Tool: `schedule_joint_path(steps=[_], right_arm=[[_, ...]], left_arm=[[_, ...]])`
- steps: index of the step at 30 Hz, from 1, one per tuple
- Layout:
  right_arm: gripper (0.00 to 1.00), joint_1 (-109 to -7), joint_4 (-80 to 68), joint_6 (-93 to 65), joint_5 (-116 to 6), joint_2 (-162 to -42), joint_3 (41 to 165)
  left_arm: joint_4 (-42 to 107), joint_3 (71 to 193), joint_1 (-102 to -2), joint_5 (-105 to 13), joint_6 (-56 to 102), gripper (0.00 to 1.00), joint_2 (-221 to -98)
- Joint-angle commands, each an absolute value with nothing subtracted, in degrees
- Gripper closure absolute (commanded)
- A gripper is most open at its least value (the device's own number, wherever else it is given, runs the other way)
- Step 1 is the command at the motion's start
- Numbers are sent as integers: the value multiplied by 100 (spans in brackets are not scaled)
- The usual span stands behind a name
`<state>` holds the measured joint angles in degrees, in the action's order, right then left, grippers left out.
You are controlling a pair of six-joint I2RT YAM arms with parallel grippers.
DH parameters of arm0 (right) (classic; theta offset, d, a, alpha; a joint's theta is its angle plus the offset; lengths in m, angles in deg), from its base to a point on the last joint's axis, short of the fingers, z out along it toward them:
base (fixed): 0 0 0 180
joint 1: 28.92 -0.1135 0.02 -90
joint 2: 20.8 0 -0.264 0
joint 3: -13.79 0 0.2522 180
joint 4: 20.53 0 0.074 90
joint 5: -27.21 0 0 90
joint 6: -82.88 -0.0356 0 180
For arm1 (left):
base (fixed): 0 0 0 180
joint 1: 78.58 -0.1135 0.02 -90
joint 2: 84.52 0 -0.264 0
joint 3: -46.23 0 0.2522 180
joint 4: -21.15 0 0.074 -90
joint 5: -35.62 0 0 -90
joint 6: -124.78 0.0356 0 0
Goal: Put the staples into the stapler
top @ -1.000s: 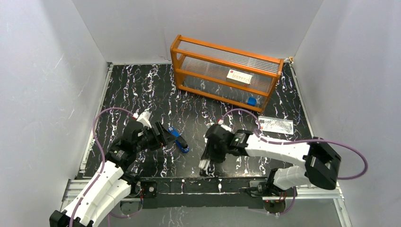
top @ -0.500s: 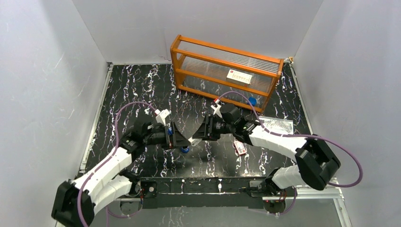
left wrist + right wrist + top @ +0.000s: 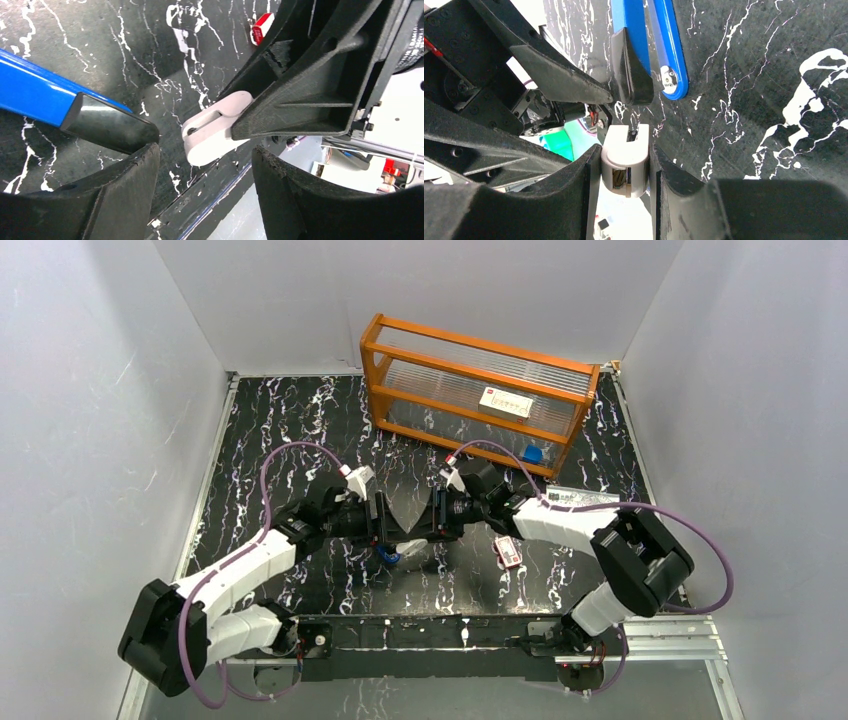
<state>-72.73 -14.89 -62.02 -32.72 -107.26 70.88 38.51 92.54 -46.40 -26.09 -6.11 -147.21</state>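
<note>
The blue stapler (image 3: 389, 554) lies on the black marbled table near the middle front. Its blue body (image 3: 638, 35) and black front end (image 3: 630, 75) show in the right wrist view, and also in the left wrist view (image 3: 35, 95). My right gripper (image 3: 626, 167) is shut on a small white rounded object (image 3: 625, 145) and holds it just in front of the stapler's black end. My left gripper (image 3: 205, 172) is open, its jaws on either side of that white object (image 3: 215, 131) without touching it. A red-and-white box (image 3: 510, 552) lies to the right. No loose staples show.
An orange rack (image 3: 470, 390) with clear panels stands at the back, holding a white label and a small blue thing (image 3: 532, 453). A printed card (image 3: 586, 504) lies at the right. The two grippers (image 3: 408, 524) meet nose to nose at the table's middle.
Both arms have swung in to the table's middle. My right gripper has carried the white object away from the front edge, uncovering the red-and-white box. My left gripper has reached right, over the stapler.
</note>
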Motion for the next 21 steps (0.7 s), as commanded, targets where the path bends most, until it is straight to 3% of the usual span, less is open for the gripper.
schedule_joint_path(steps=[1,7,21], right_arm=[[66,-7187,-1805,-5785,-2821,-10820,7014],[64,-7199,-1937,-5100,-2520,-11104,6726],[55,-7228,-3062,-4707,-2158,-11643,6077]], left_arm=[[4097,9500,-4588,-2999,-498,36,-14724],[4500,9608,-4588,-3619,-516,34,-14583],[4535,9816,-4588,-3795,-580,32,-14658]])
